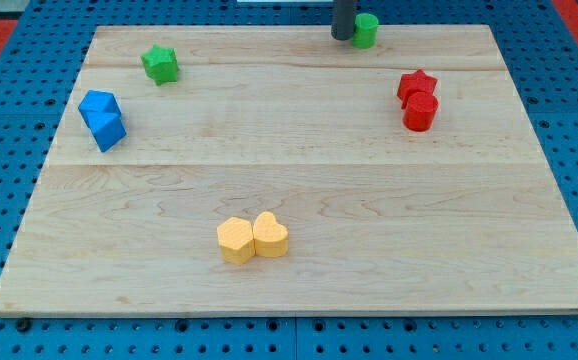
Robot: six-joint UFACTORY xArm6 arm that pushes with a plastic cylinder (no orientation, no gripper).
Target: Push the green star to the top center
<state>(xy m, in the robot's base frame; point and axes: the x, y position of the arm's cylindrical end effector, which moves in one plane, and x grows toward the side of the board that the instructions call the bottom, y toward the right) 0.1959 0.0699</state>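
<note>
On the wooden board, my tip is sitting at 12 o'clock, touching the left side of a green cylinder, w/ the green star lying well apart at approx. 10 o'clock; no jaws exist on this rod, so nothing is pinching. Judging by this, the approach step is pending: the tip needs repositioning to the star's left, then pushing rightward. Counting eight blocks: two blue, two red, two yellow, two green.
</note>
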